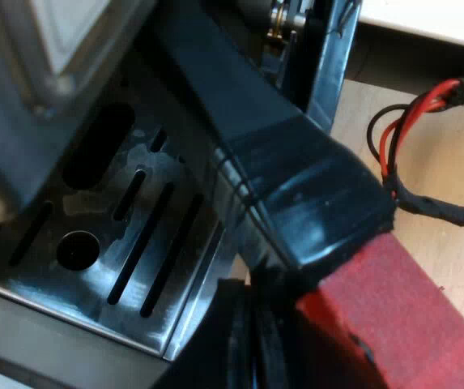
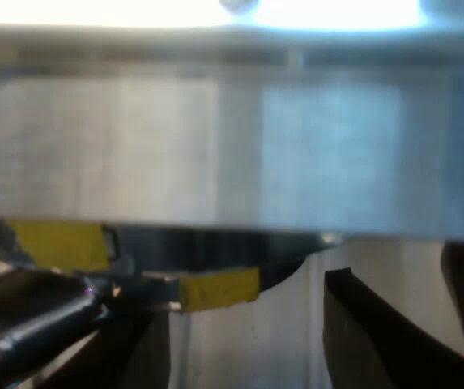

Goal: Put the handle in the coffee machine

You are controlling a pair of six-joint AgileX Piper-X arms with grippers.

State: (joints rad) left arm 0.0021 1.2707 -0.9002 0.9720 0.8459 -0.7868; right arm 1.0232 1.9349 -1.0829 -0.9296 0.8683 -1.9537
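Note:
The holder's dark handle runs close past the camera and ends in red. It slants over the espresso machine's slotted metal drip tray, with its far end up under the machine's front, where the metal head is hidden. My left gripper is shut on the handle near the red end; one black finger shows beside it. My right gripper stands open right at a brushed metal face of the machine, its dark fingers wide apart with nothing between them.
A wooden tabletop lies beside the machine. Strips of yellow tape sit on a dark part under the metal face. A grey block of the machine overhangs the drip tray.

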